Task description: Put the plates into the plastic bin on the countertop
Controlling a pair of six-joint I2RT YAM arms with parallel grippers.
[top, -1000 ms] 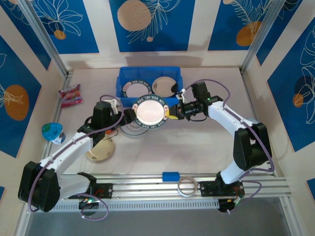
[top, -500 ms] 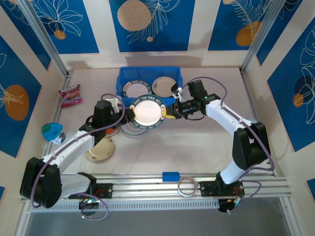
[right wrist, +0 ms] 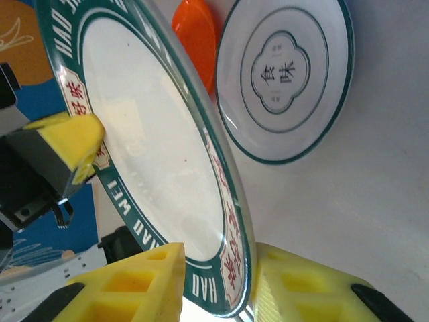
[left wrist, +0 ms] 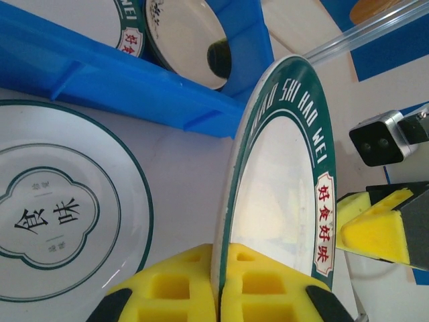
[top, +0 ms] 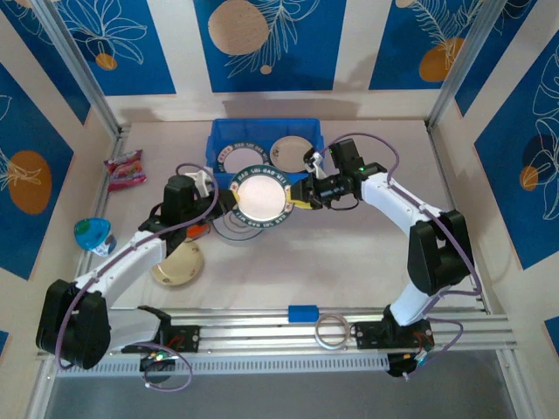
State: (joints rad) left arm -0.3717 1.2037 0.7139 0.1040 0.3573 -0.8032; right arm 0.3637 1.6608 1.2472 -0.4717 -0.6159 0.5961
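Just in front of the plastic bin (top: 212,148), above the middle of the desk (top: 349,253), the green-rimmed plate (top: 261,195) hangs between both arms. The left hand (top: 229,206) is clamped on its left rim and the right hand (top: 302,194) is opening at the opposite rim. Since a second ago, plate and hands have edged toward the desk's far edge, nearer the bin's front wall. Inside the bin lie a cream plate (top: 291,153) and a second green-rimmed plate (top: 231,157). A white line-drawn plate (left wrist: 60,208) rests on the desk beneath.
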